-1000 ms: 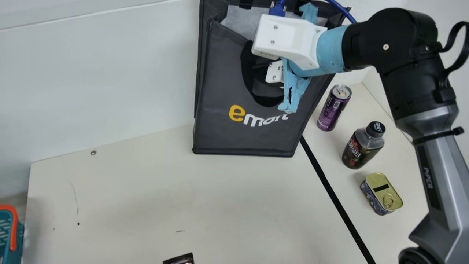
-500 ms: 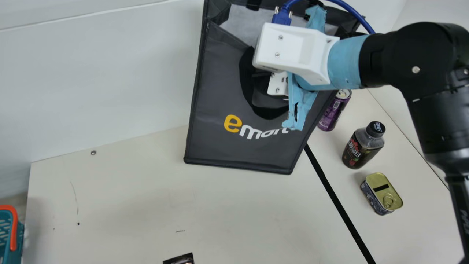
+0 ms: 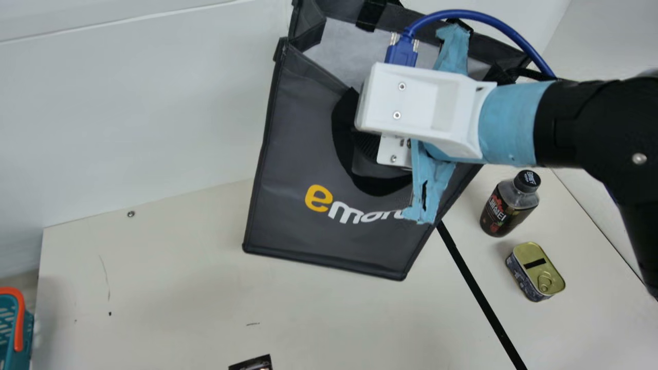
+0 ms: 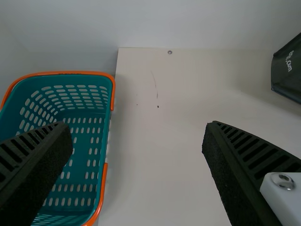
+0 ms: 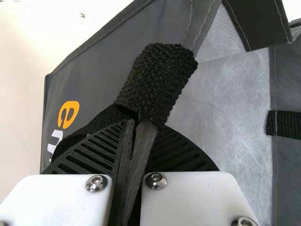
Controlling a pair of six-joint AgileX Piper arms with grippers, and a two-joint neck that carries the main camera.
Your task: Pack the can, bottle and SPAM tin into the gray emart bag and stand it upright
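Right gripper [image 5: 136, 125] pinches the gray emart bag [image 3: 303, 154], upper centre of the main view, apparently by rim [image 5: 142, 146] and strap [image 5: 160, 77]; square its bottom edge [image 3: 324, 264] before releasing; left gripper [image 4: 138, 128] open

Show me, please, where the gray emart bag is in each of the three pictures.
Main view: gray emart bag, upper middle.
Left wrist view: partly seen at the edge, across the table from the teal basket.
Right wrist view: close up, held by the right tool.
Shared landmark: its white lettering, though perhaps on different sides.
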